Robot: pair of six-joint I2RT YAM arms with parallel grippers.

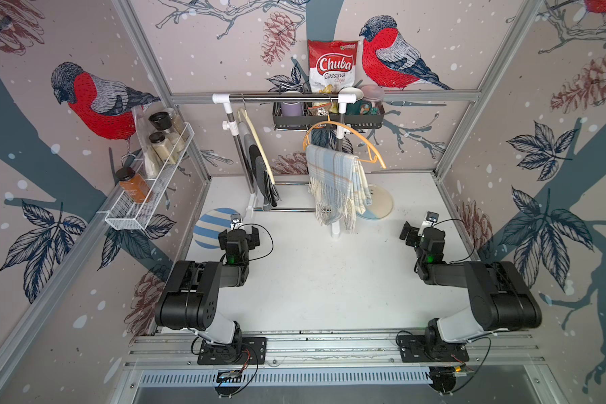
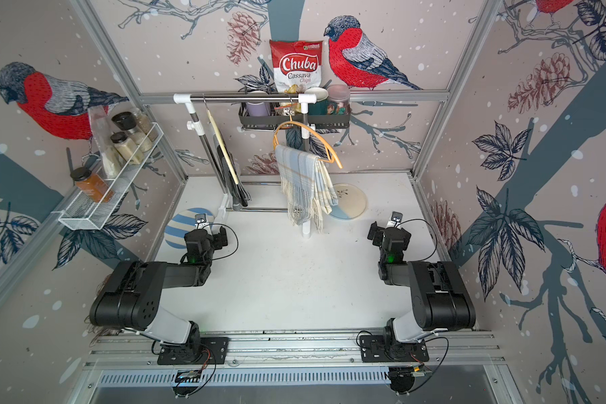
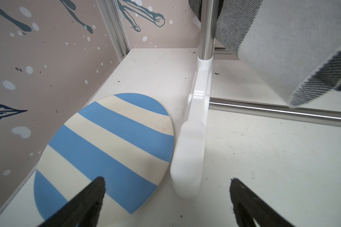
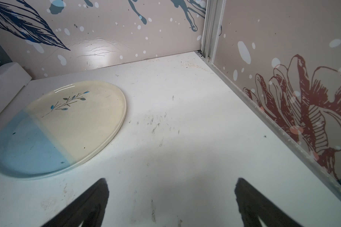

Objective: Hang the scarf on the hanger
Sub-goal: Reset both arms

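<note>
Shows scarf (image 1: 333,182) draped over hanger (image 1: 373,148) on rear rack rail (image 1: 284,99), above table (image 1: 329,280), between left plate (image 1: 209,227) and right plate (image 1: 382,199).

Pale blue-and-cream plaid scarf (image 1: 333,171), orange hanger (image 1: 374,151), blue-and-cream striped plate (image 3: 106,147), cream and light-blue sprig plate (image 4: 77,118)

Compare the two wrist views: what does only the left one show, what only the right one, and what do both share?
Only left wrist: a blue-striped plate, the rack's chrome rail and a hanging grey cloth. Only right wrist: a cream-and-blue plate and a red pinecone print. Both: the white table and an open, empty gripper, the left gripper or the right gripper.
</note>
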